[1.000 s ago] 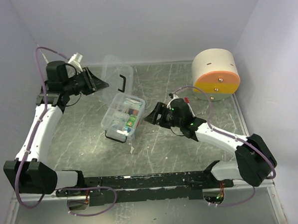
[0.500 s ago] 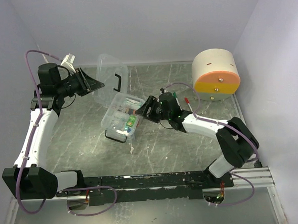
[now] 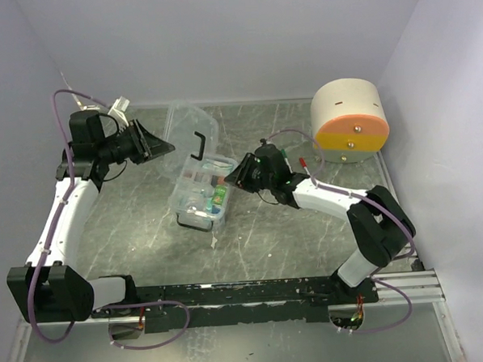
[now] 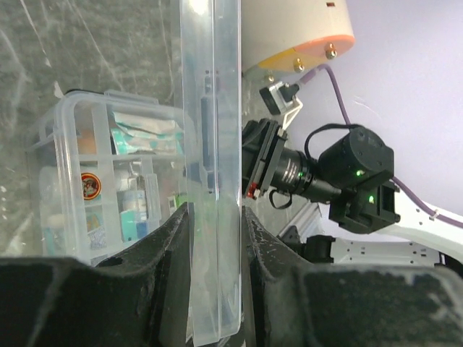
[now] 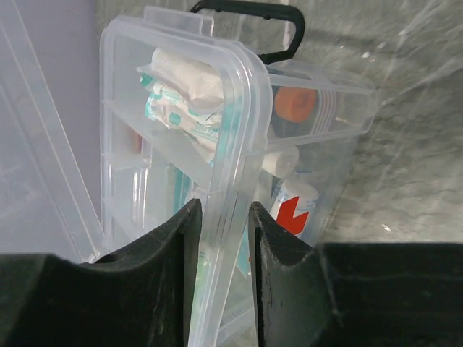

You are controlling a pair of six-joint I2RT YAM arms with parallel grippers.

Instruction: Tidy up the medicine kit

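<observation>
A clear plastic medicine kit box (image 3: 200, 193) with a black handle stands at the table's middle, filled with bandages, small packets and bottles. Its clear lid (image 3: 187, 129) stands raised at the far side. My left gripper (image 3: 163, 145) is shut on the lid's edge (image 4: 214, 238). My right gripper (image 3: 233, 179) is partly open around the box's right wall (image 5: 221, 238). The right wrist view shows gauze (image 5: 181, 90) and a white bottle with a red mark (image 5: 293, 210) inside the box.
A round beige container with an orange and green base (image 3: 349, 120) stands at the back right. Grey walls close in on the left, back and right. A black rail (image 3: 231, 293) runs along the near edge.
My left gripper has hardly moved. My right gripper has moved left onto the box wall. The box has shifted slightly right.
</observation>
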